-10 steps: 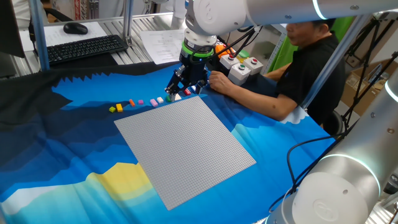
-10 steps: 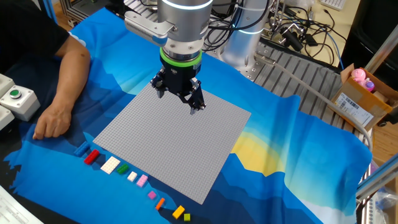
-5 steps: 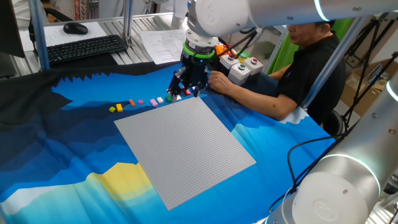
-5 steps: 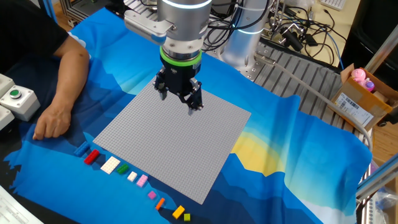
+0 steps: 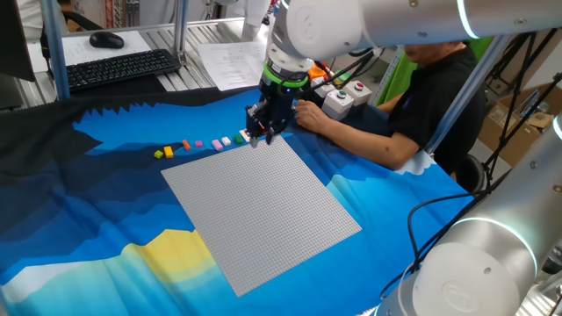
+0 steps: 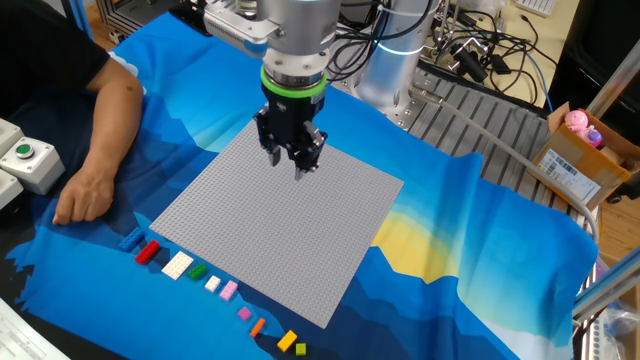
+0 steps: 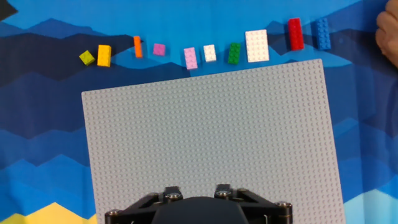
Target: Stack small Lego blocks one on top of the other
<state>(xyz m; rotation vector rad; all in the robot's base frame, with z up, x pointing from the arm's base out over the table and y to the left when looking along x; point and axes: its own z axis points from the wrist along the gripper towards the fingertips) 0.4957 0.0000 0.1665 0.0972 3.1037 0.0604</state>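
Small Lego blocks (image 7: 257, 45) of smooth, glossy plastic line the edge of a matt grey studded baseplate (image 7: 211, 137), its surface rough with fine bumps. Both lie on a soft, creased printed cloth (image 6: 470, 250) in blues and yellow. Above them the arm's housing (image 5: 351, 22) shows polished white plastic, and the gripper (image 6: 291, 167) beneath is matt black.

Gripper (image 5: 264, 133) hangs over grey baseplate (image 5: 263, 206), fingers pointing down, opening unclear. Row of small Lego blocks (image 5: 195, 146) on blue cloth (image 5: 70, 219) beside plate. Person's hand (image 5: 309, 116) near gripper.
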